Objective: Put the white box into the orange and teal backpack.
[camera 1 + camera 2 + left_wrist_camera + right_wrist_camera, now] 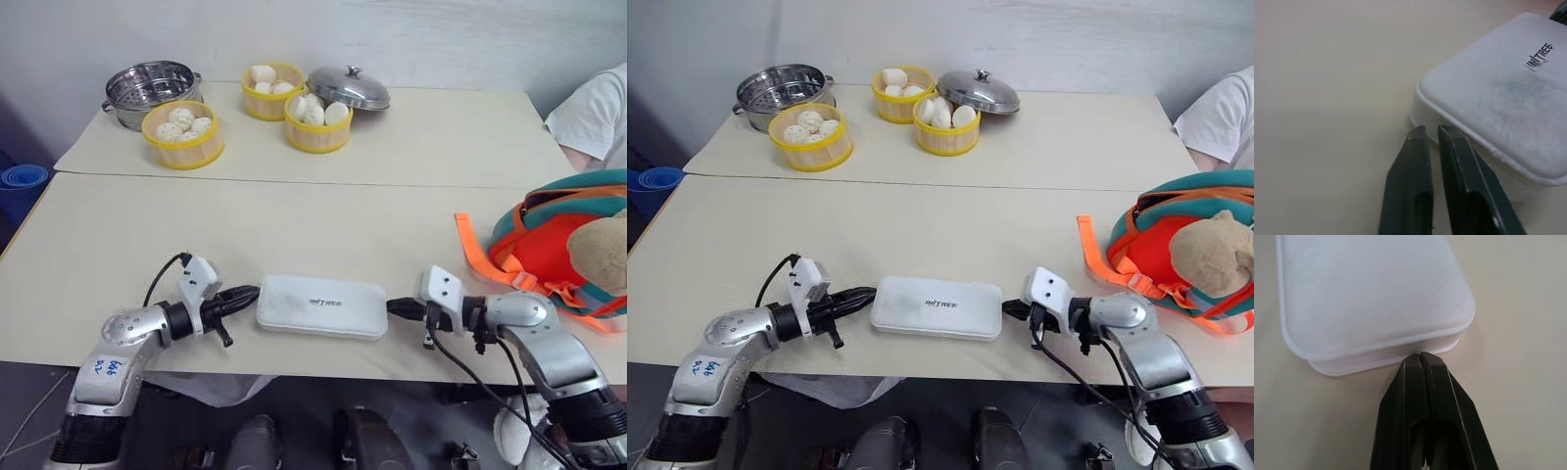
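Note:
The white box lies flat near the table's front edge, grey lettering up. My left gripper is level at the box's left end, its fingertips a narrow gap apart and holding nothing, right at the box's corner. My right gripper is shut, and its tips meet the box's right end wall. The orange and teal backpack sits on the table at the right, with a tan plush bear against it, a short way beyond my right arm.
An orange strap trails from the backpack onto the table. At the back stand three yellow steamer baskets of buns, a steel pot and a steel lid. A person's white sleeve is at the far right.

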Tool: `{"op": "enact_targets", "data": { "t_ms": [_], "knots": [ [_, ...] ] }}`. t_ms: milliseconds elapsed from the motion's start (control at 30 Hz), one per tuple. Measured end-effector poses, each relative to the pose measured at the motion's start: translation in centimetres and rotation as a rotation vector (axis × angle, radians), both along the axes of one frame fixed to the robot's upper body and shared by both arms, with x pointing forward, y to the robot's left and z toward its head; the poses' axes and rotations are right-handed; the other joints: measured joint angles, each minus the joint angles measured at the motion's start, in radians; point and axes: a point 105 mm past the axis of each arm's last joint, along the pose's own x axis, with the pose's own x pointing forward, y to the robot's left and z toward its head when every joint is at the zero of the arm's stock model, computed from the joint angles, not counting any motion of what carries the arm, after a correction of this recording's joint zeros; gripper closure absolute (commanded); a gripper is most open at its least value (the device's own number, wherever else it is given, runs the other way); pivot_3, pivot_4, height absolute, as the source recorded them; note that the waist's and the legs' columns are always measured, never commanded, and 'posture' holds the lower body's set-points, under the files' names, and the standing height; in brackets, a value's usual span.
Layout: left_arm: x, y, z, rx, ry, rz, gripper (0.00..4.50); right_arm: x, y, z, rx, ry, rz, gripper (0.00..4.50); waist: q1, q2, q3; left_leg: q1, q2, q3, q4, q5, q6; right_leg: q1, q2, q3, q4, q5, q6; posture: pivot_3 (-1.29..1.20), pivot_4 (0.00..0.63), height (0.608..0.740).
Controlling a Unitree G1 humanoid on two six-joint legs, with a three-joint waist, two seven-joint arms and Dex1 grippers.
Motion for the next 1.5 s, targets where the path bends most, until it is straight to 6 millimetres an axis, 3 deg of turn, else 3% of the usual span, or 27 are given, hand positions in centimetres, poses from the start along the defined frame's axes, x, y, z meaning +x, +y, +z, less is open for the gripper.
{"op": "enact_targets", "data": {
  "t_ms": [67,200,367,500,600,800,1033,1300,1400,1500],
  "knots": [
    [-0.1,1.2,-0.6,0.007,0.101,0.07,2.64,-0.4,-0.9,-0.3,-0.014,0.006,-0.014,4.5,-0.001,0.0,0.0,0.0,0.0,0.0,0.0,0.0,0.0,0.0,0.0,0.0,0.0,0.0,0.0,0.0,0.15,0.74],
    [-0.4,4.1,0.2,-0.126,0.293,0.187,1.4,-1.2,-3.7,-0.5,-0.065,0.018,-0.041,4.5,-0.002,0.0,0.0,0.001,0.0,0.0,0.0,0.0,0.0,0.001,0.0,0.0,0.0,0.0,0.0,0.0,0.15,0.74],
    [-2.4,6.1,1.9,-0.255,0.685,0.16,0.04,-1.6,-4.3,-0.7,-0.102,-0.002,0.003,4.5,-0.002,0.0,0.0,0.002,0.0,0.0,0.0,0.001,-0.002,0.001,0.001,0.0,0.0,0.0,0.0,0.0,0.15,0.74],
    [-1.8,5.6,2.1,-0.37,0.85,0.134,0.04,-1.3,-3.9,-0.6,-0.116,-0.026,0.036,4.5,-0.001,0.0,0.0,0.002,0.0,-0.001,0.001,0.002,-0.003,0.002,0.001,0.0,0.001,0.0,0.0,0.0,0.15,0.74],
    [-1.2,3.8,2.0,-0.397,0.921,0.062,0.04,-0.9,-3.4,-0.5,-0.137,-0.047,0.077,4.5,-0.001,0.0,0.0,0.002,0.0,0.0,0.001,0.003,-0.006,0.002,0.0,0.0,0.001,0.0,0.0,0.0,0.15,0.74],
    [0.4,0.8,1.8,-0.419,0.932,0.006,0.04,-0.4,-2.0,-0.4,-0.16,-0.087,0.133,4.5,-0.001,-0.001,-0.001,0.003,0.0,0.0,0.001,0.004,-0.008,0.002,0.001,0.0,0.002,0.0,0.0,0.0,0.15,0.74],
    [0.7,-0.4,1.6,-0.421,0.95,-0.022,0.04,-0.2,-1.0,-0.6,-0.149,-0.099,0.142,4.5,0.0,-0.001,-0.002,0.004,0.0,0.0,0.001,0.005,-0.009,0.003,0.001,0.0,0.002,0.0,0.0,0.0,0.15,0.74],
    [0.9,-3.8,1.2,-0.463,0.972,-0.104,0.04,0.4,1.6,-0.7,-0.108,-0.138,0.169,4.5,0.004,-0.001,-0.002,0.004,-0.001,-0.001,0.002,0.005,-0.009,0.003,0.0,0.0,0.002,0.0,0.0,0.0,0.15,0.74],
    [0.9,-4.6,0.9,-0.479,0.998,-0.123,0.63,0.4,1.7,-0.8,-0.112,-0.141,0.17,4.5,0.003,-0.001,-0.002,0.004,-0.001,-0.001,0.002,0.005,-0.009,0.003,0.0,0.0,0.002,0.0,0.0,0.0,0.15,0.74],
    [0.7,-4.8,0.4,-0.457,1.025,-0.117,1.53,0.4,1.7,-0.7,-0.114,-0.143,0.17,4.5,0.002,-0.001,-0.002,0.004,-0.001,-0.001,0.002,0.005,-0.009,0.003,0.0,0.0,0.002,0.0,0.0,0.0,0.15,0.74]
  ]
}}
